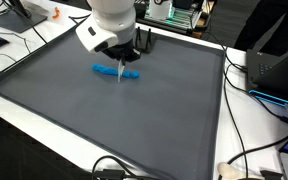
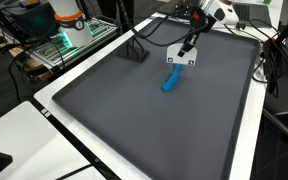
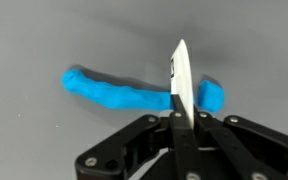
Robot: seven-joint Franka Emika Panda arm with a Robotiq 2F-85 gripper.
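Standing upright across a blue dough roll (image 3: 114, 92), a thin white blade (image 3: 181, 75) meets it near one end. Whether the roll is cut through there cannot be told; the long part lies whole. The hand (image 3: 180, 118) is clenched on the blade. The roll rests on the counter's grey mat (image 1: 134, 130), close to the middle.
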